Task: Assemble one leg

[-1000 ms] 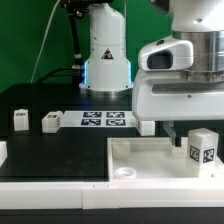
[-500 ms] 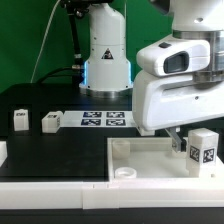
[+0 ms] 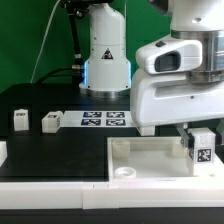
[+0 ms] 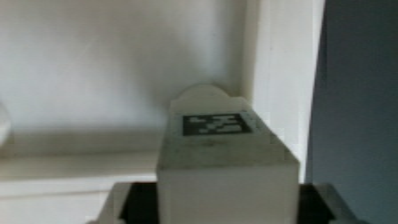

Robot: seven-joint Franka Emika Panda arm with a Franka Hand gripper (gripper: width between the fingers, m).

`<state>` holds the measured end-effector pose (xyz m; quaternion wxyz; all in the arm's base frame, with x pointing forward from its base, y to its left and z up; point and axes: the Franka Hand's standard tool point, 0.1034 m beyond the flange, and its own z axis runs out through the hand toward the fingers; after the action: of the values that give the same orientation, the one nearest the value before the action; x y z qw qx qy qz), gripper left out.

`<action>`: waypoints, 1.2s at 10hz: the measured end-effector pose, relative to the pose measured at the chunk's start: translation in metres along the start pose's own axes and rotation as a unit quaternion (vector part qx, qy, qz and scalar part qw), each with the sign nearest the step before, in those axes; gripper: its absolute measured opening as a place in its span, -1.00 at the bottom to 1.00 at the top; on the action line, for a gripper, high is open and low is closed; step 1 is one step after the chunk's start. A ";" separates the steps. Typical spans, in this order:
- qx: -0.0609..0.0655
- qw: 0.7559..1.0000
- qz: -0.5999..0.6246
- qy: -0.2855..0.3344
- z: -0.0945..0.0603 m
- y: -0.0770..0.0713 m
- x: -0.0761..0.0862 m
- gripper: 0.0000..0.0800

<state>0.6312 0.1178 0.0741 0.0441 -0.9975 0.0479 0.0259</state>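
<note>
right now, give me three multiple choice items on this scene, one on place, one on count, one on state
1. Where is the held leg?
A. over the tabletop
B. on the marker board
C. off the table

2. How many loose legs stand at the exterior view's left of the marker board?
A. none
B. two
C. five

3. How is the end effector?
A. open and empty
B. shut on the leg
C. out of view

Answers: 1 A, the leg sits above the white tray; 2 B, two small posts stand there; 3 B, the wrist view shows the leg between the fingers.
</note>
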 end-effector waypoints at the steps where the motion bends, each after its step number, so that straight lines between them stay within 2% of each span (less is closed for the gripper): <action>1: 0.000 0.999 0.047 0.000 0.000 0.001 0.001 -0.27; 2: 0.000 0.992 0.125 0.002 -0.001 0.003 0.001 -0.27; 3: -0.005 0.985 0.175 0.003 0.000 0.010 0.001 -0.27; 8: -0.025 0.940 0.341 0.008 -0.002 0.026 0.001 -0.24; 9: -0.024 0.940 0.342 0.007 -0.002 0.026 0.001 0.00; 10: -0.024 0.940 0.340 0.007 -0.001 0.026 0.001 0.00; 11: -0.024 0.940 0.340 0.007 -0.001 0.026 0.001 0.43; 12: -0.024 0.940 0.340 0.007 -0.001 0.026 0.001 0.43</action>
<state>0.6299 0.0915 0.0727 0.0081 -0.9225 0.3844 0.0332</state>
